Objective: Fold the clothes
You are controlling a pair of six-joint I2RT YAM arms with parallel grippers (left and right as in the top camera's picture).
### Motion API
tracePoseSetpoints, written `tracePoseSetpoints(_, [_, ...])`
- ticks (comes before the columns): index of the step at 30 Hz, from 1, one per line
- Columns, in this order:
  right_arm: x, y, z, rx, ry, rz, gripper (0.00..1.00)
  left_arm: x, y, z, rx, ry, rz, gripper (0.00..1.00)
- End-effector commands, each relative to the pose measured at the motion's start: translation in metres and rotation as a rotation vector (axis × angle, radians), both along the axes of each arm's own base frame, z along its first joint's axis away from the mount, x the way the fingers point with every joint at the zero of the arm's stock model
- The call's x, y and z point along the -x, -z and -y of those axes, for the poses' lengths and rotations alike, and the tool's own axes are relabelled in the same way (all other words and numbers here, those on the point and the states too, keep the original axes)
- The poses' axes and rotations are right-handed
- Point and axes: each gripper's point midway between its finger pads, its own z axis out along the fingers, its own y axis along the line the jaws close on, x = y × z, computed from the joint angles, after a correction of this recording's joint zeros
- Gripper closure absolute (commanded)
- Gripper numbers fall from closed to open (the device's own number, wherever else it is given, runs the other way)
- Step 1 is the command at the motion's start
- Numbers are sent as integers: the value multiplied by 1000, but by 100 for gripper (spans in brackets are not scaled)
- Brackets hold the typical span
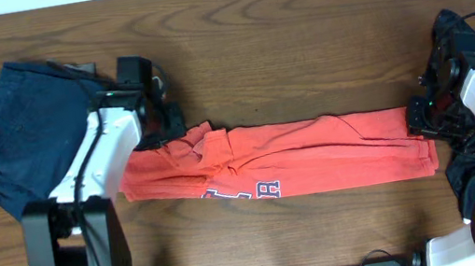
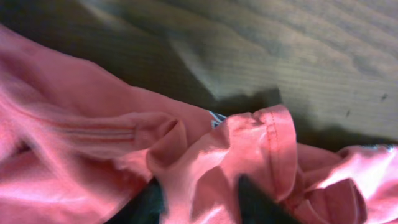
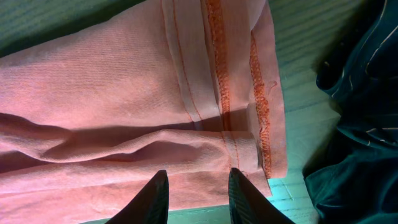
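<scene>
The left hand (image 1: 164, 125) sits on the bunched end of the red shirt (image 1: 316, 154), its grip unclear, while the right hand (image 3: 196, 196) is part open over the hem at the other end, so the shirt lies long across the desk (image 1: 299, 39) between them.

I'm looking at a robot test bench: a bare wooden table (image 1: 299, 39), two mounted arms, garments lying about, nothing homely showing.

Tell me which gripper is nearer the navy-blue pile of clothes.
Left. The left gripper sits at the coral-red T-shirt's end just beside the navy-blue pile; the right gripper is at the shirt's far end, across the table.
</scene>
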Motion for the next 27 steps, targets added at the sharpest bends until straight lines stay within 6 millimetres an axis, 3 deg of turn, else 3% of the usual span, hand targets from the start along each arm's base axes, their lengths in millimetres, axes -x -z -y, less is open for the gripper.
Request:
tracePoseSetpoints(1, [4,2,2,-1,-7,-16,69,5,12,-4,-21,0,-31,92])
tracePoseSetpoints(4, [4,2,2,-1,-7,-17,70,7,10,-18,-64,-25,-36,94])
tracePoseSetpoints(11, [16,2,12,65,24,-71,69,32,-17,-47,-71,-101,-80,94])
tracePoseSetpoints(14, [23,1,18,100,60,-101,68,41,-19,-57,-103,-123,-104,94])
tracePoseSetpoints(18, [29,1,20,108,74,-127,67,57,-5,-81,-234,-218,-153,94])
tracePoseSetpoints(27, [34,0,25,103,97,-141,68,88,49,-84,-244,-265,-189,90])
